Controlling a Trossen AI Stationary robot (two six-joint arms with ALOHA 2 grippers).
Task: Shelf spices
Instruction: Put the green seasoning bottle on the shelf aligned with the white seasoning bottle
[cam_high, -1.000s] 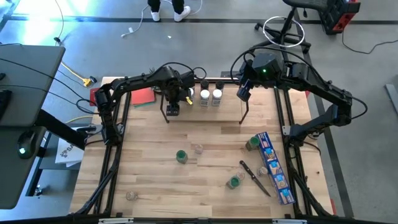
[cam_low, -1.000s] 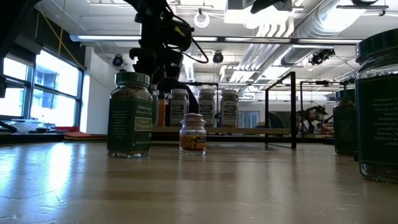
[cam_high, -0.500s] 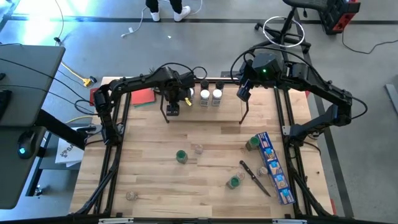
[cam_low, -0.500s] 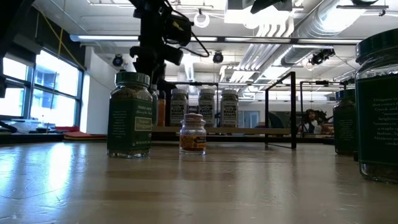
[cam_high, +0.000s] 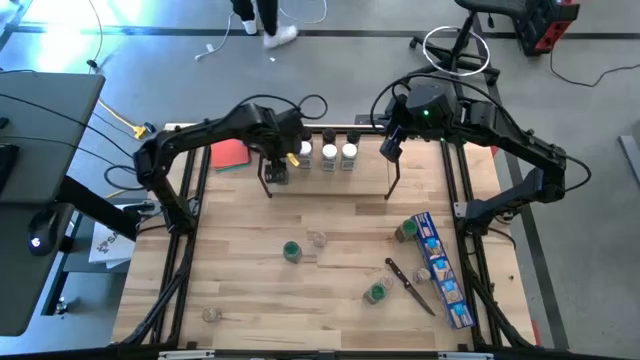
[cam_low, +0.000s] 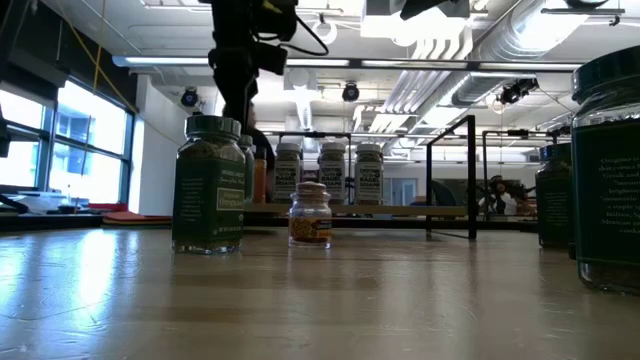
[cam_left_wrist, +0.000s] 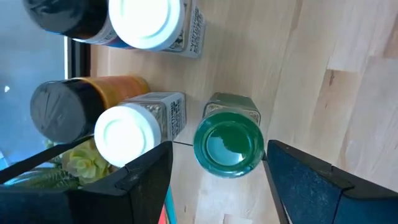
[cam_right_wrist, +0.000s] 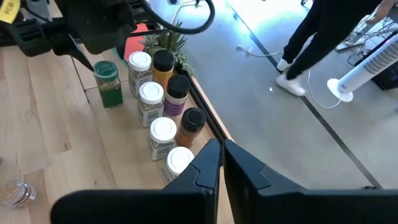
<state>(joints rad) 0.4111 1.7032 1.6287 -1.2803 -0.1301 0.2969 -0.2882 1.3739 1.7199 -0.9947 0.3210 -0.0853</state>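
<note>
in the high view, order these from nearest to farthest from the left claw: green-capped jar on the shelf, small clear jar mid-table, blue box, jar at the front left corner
1. Green-capped jar, right under the left claw.
2. Small clear jar, mid-table.
3. Front-left jar and blue box, right side: too close to call.

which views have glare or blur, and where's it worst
Low view: bright windows cast a sheen on the tabletop, and the near jar is cut off. High view: glare on the floor. Left wrist view: the white cap is washed out.
</note>
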